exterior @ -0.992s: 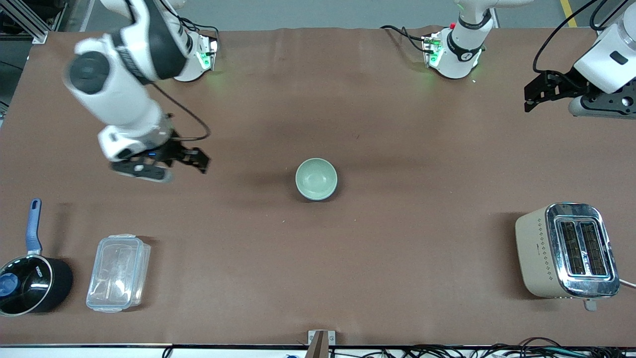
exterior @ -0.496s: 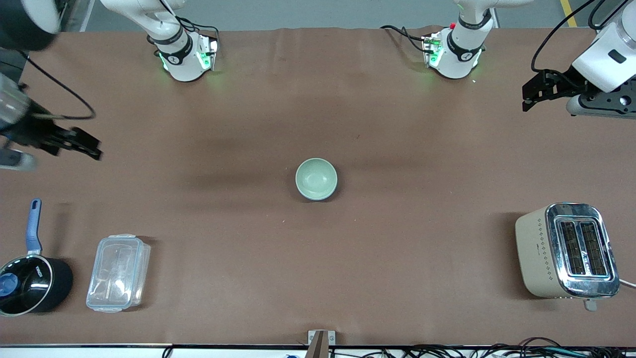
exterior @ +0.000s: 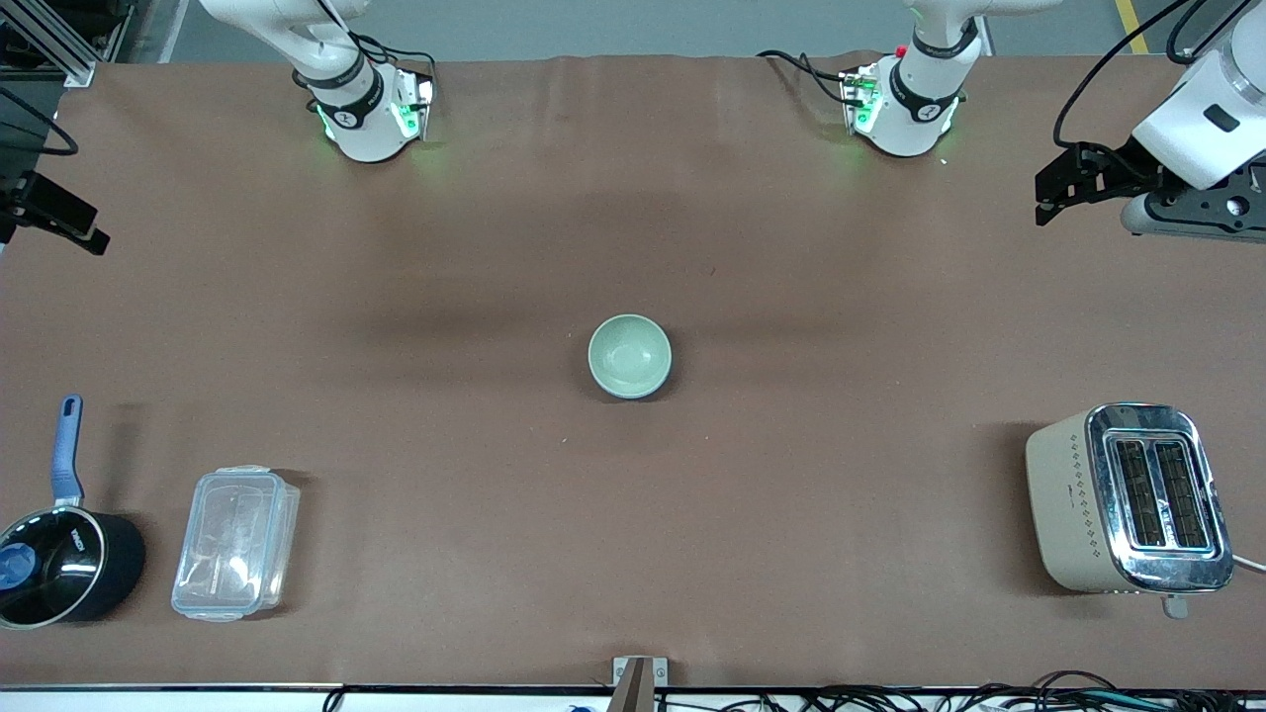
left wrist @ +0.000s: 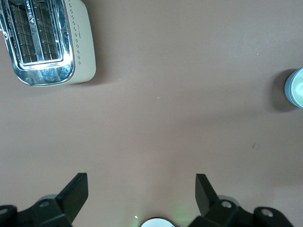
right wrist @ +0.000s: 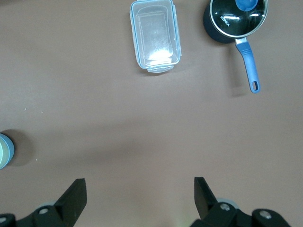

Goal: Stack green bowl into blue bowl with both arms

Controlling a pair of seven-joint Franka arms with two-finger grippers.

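The green bowl point(exterior: 629, 354) sits upright at the middle of the table, nested in the blue bowl, of which only a thin blue wall shows round it in the left wrist view point(left wrist: 287, 88) and the right wrist view point(right wrist: 12, 150). The green bowl's pale inside also shows in the left wrist view point(left wrist: 298, 89). My left gripper point(exterior: 1050, 198) is open and empty, up over the left arm's end of the table; its own view shows it open point(left wrist: 140, 189). My right gripper point(exterior: 67, 218) is open and empty over the right arm's end; its own view shows it open point(right wrist: 139, 194).
A cream and chrome toaster point(exterior: 1128, 499) stands at the left arm's end, nearer the front camera than the bowls. A clear plastic container point(exterior: 235, 542) and a black saucepan with a blue handle point(exterior: 59, 564) lie at the right arm's end.
My right arm has swung away from the table's middle out to the right arm's end. My left gripper has stayed in place. The bowls have not moved.
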